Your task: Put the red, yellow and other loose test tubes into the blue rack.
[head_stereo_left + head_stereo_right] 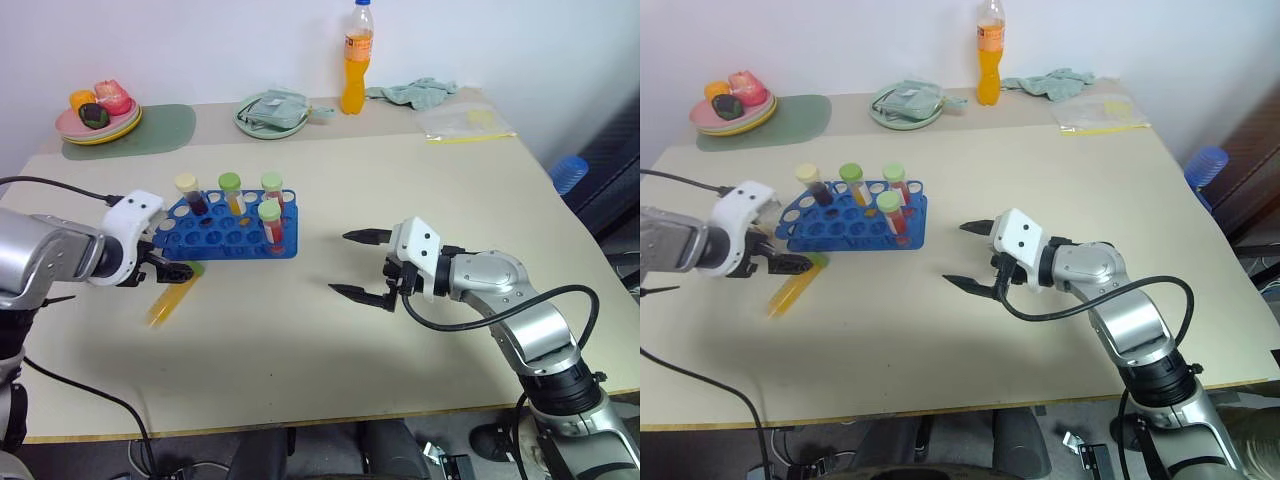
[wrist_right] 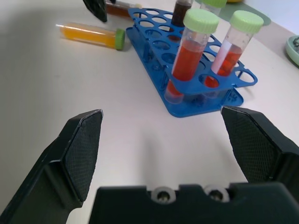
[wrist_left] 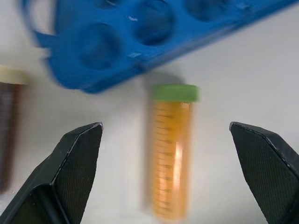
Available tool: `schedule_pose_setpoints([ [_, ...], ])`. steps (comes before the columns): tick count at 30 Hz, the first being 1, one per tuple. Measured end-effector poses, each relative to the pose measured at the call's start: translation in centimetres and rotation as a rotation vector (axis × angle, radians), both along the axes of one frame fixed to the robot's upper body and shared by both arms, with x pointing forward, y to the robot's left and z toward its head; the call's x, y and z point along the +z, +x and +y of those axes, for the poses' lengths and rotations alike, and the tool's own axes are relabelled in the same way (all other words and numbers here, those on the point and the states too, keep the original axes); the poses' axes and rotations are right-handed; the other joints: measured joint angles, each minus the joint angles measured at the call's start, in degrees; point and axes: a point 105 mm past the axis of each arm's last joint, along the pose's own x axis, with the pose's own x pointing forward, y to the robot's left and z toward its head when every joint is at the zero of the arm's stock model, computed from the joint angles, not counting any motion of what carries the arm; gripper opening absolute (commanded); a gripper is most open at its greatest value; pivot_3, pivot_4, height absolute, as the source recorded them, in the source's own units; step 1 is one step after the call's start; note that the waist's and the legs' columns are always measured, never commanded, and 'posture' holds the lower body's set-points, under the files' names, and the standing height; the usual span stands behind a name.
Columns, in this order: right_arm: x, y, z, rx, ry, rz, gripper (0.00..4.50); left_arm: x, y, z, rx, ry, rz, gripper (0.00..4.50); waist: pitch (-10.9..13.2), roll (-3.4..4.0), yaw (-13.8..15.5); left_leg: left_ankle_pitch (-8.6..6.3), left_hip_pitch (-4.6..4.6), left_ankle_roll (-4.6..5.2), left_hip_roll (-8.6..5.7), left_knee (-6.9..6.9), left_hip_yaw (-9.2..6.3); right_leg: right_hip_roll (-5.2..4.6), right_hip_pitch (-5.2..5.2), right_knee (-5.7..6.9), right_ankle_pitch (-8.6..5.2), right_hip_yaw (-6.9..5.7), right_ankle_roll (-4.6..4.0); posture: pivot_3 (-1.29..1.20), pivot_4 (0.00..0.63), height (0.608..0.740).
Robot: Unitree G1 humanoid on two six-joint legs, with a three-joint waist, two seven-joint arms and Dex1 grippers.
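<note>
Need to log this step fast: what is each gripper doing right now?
Left gripper: open, empty, poised over the yellow-orange tube lying on the table beside the blue rack.
Right gripper: open, empty, off the rack's right side.

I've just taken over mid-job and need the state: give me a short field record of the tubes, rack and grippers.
rack: blue rack upright on the table
tubes in rack: four standing, two of them red tubes
loose tube: yellow tube with green cap, lying flat on the table beside the rack
other loose tube: a dark tube also lies beside the rack
left gripper: open, straddling above the yellow tube, not touching it
right gripper: open, empty, apart from the rack
remaining: at least the yellow tube
</note>
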Motion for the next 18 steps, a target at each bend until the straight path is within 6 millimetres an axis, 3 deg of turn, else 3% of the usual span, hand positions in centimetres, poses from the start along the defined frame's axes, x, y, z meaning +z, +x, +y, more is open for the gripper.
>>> schedule_pose_setpoints([
  [9,-1.7,-1.6,-0.6,0.037,-0.068,0.074,4.47,-2.5,0.4,-0.1,0.051,0.048,0.104,4.50,0.1,-0.10,0.2,0.00,-0.05,0.00,-0.01,0.08,-0.02,-0.02,0.01,0.00,0.00,0.00,0.00,0.00,0.150,0.740],
  [12,-1.5,-1.9,-0.4,0.052,-0.063,0.071,4.50,-2.9,0.6,-0.2,0.058,0.052,0.104,3.62,0.1,-0.12,0.1,0.00,-0.05,0.00,0.00,0.07,-0.02,-0.01,-0.01,0.00,0.00,0.00,0.00,0.00,0.150,0.740],
  [18,-1.3,-1.8,0.0,0.062,-0.061,0.061,4.50,-4.2,0.1,0.4,0.085,0.065,0.134,0.79,0.1,-0.14,0.2,0.00,-0.05,-0.01,0.00,0.09,-0.03,-0.02,0.00,0.01,0.00,0.00,0.00,0.00,0.150,0.740],
])
